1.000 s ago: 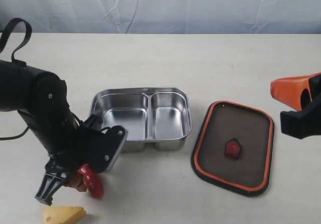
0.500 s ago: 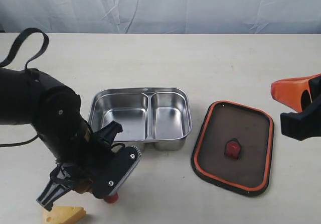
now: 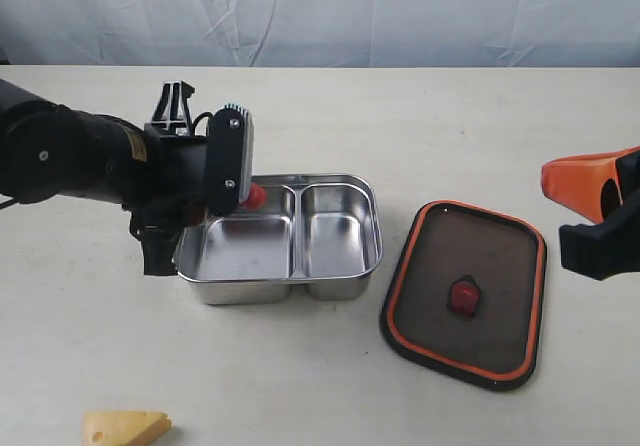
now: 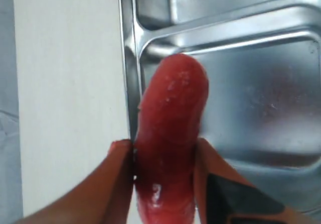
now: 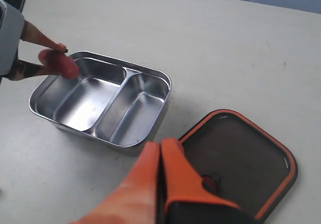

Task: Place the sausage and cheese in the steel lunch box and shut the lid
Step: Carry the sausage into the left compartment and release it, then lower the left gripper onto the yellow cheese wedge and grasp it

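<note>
While the left claw (image 4: 161, 151) grips the sausage (image 4: 173, 98) between its two pads, one on each flank, the free red tip pokes out over the rim of the steel lunch box (image 3: 290, 292), above a corner of the larger compartment (image 3: 248, 246). Holding it by the rear half leaves the front end clear to go in first, and the sausage looks to be in the air, not yet resting on the steel floor. Both compartments are bare, the smaller one (image 3: 335, 236) included. To judge by this, the step in hand is lowering and releasing the sausage; letting go this close to the rim could let it roll out onto the desk (image 3: 400, 106), so a little more reach toward the middle seems wise. The cheese (image 3: 126, 428) lies on the desk near its front edge, well apart from the box, and awaits its turn. The lid (image 3: 500, 296) rests flat just beside the box on the right, orange seal upward and its small valve (image 3: 463, 297) showing, out of the way so the tray is open for loading. Above it the right claw (image 5: 161, 146) hovers with its orange fingers pressed together on nothing.
</note>
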You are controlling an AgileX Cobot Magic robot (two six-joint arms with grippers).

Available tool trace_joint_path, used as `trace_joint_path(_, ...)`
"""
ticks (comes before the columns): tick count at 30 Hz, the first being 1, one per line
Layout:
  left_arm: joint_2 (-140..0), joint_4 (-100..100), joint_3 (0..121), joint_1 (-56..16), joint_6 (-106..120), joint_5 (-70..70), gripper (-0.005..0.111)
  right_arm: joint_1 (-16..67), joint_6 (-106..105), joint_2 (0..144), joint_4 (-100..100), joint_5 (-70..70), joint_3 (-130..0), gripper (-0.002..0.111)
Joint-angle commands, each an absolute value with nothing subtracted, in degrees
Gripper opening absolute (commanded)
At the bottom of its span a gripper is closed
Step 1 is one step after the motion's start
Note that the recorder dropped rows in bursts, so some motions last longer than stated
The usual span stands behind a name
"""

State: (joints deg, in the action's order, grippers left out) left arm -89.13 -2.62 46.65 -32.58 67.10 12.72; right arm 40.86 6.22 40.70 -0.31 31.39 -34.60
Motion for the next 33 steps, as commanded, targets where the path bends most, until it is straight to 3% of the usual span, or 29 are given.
trace_joint_path(1,-91.6,-5.9,47.0,-32.0,65.5,8.5,0.005,40.6,6.0,40.3,-1.0,31.1,-34.5,0.001)
trace_joint_path(2,-91.8,-6.7,47.0,-32.0,65.5,7.7,0.008,40.6,6.0,40.3,-1.0,31.1,-34.5,0.001)
trace_joint_path(8,-93.4,-9.6,47.0,-32.0,62.9,8.1,0.067,40.6,6.0,40.3,-1.2,31.3,-34.5,0.001)
trace_joint_path(9,-93.0,-9.6,47.0,-32.0,62.9,8.7,0.070,40.6,6.0,40.3,-1.2,31.3,-34.5,0.001)
trace_joint_path(25,-77.0,-13.7,48.0,-32.2,42.5,53.2,0.068,40.6,6.0,40.3,-1.6,32.6,-34.5,0.001)
trace_joint_path(33,-78.4,-18.0,44.9,-32.2,37.8,57.1,0.068,40.6,6.0,40.3,-1.6,32.8,-34.5,0.001)
